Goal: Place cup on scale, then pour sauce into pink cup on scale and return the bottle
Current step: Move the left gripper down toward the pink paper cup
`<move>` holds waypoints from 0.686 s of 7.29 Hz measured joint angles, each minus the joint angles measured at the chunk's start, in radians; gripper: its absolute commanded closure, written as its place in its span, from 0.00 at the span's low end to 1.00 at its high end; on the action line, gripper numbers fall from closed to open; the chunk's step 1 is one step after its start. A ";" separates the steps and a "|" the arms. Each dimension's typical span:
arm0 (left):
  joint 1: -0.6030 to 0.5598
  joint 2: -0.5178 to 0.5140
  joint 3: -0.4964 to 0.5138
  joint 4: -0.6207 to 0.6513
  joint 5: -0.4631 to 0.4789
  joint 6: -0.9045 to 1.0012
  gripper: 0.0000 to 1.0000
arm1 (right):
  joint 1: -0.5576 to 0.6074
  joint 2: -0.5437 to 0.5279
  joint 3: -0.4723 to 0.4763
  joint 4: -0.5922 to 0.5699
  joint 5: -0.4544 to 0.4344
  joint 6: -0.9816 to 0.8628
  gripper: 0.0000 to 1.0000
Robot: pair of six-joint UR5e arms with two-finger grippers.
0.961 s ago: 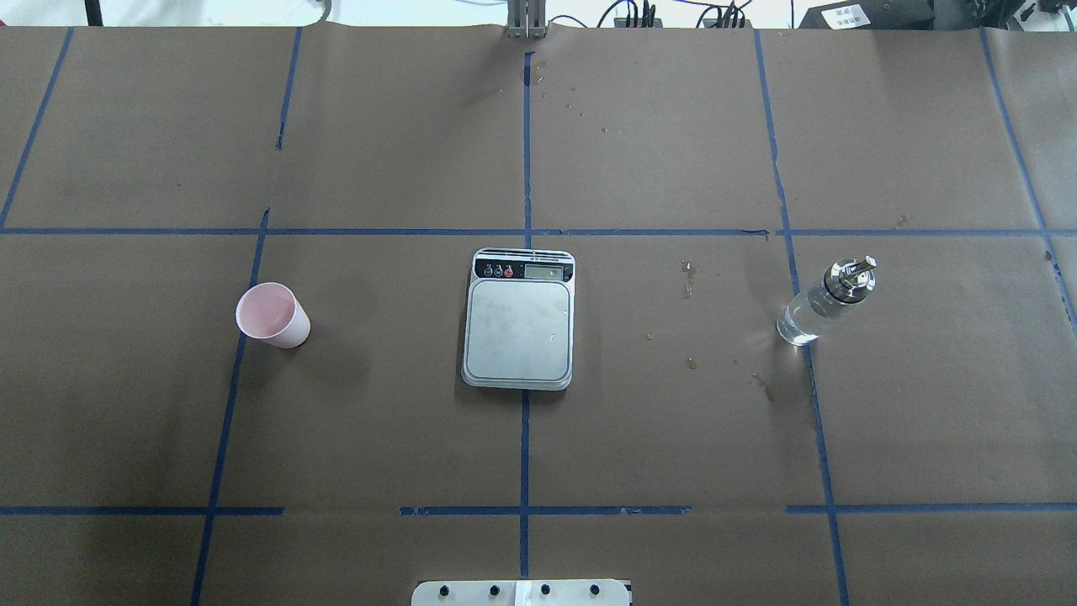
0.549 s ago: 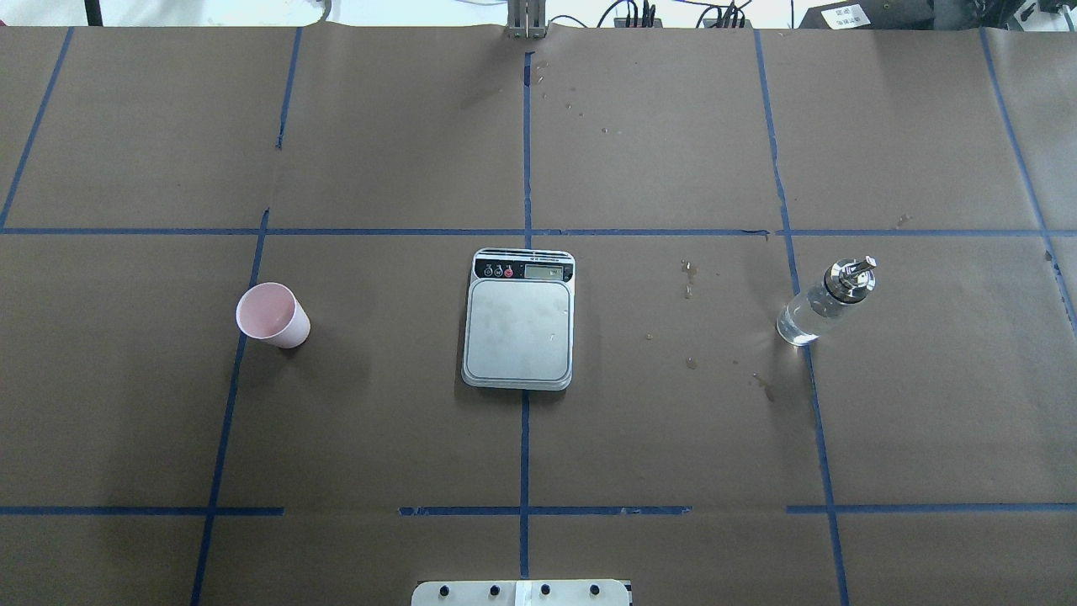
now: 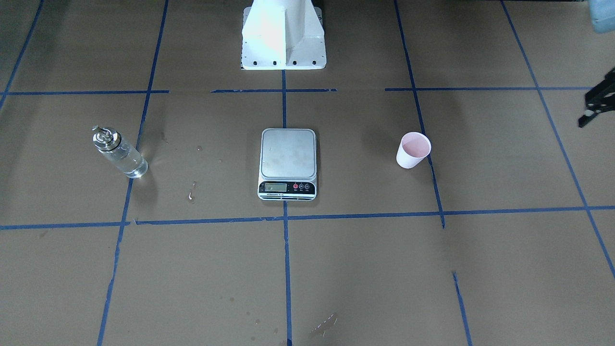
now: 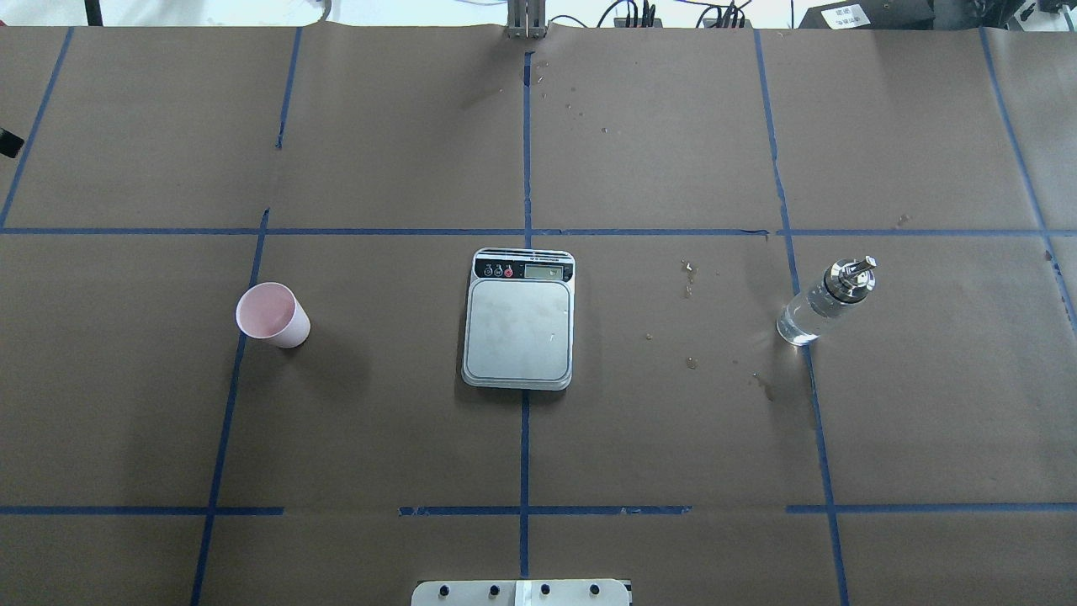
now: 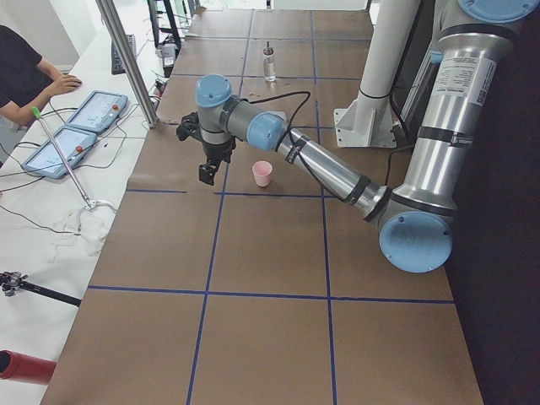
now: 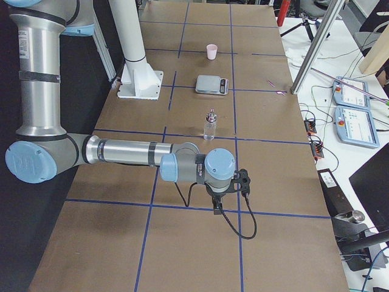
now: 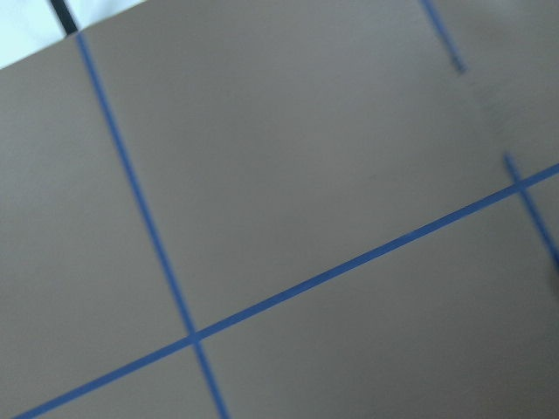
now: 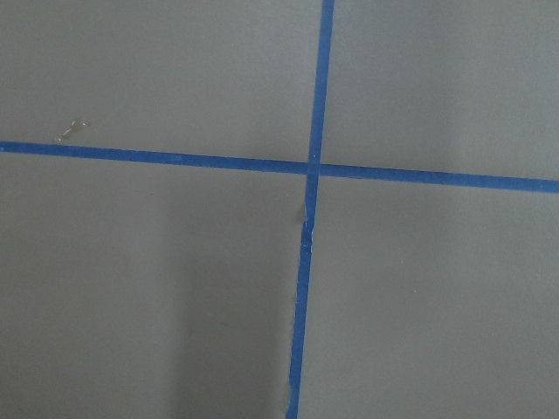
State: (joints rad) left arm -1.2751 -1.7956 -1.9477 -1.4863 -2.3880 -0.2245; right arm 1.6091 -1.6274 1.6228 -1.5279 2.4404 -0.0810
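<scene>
While the left gripper (image 5: 205,173) hangs over the table's left end, well apart from the pink paper cup (image 4: 273,316), its jaws stand wide open, but I cannot tell how those of the right gripper (image 6: 216,207) stand. The kitchen scale (image 4: 519,328) stands between the cup and the glass pourer bottle (image 4: 820,307) with its clear sauce (image 4: 798,324). Wet spots (image 4: 690,364) dot the brown paper (image 4: 673,126).

The left arm (image 5: 321,164) is stretched out well above the table (image 5: 270,337) toward its left end, with the left gripper (image 5: 207,167) pointed down, held clear of the surface. The right arm (image 6: 121,151) is extended likewise toward the right end, with the right gripper (image 6: 217,205) pointed down. The jaws of the left one stand wide open; how those of the right one stand cannot be told.
</scene>
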 measured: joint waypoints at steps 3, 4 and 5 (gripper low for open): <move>0.241 -0.007 0.022 -0.183 0.099 -0.584 0.00 | 0.000 0.004 0.017 0.001 -0.008 -0.003 0.00; 0.297 0.017 0.031 -0.257 0.147 -0.728 0.00 | 0.000 0.006 0.018 0.000 -0.009 -0.003 0.00; 0.346 0.043 0.037 -0.316 0.185 -0.829 0.00 | 0.000 0.007 0.018 0.000 -0.010 -0.002 0.00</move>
State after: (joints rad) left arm -0.9291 -1.7522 -1.9111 -1.8024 -2.2030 -1.0535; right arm 1.6089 -1.6208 1.6409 -1.5278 2.4303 -0.0831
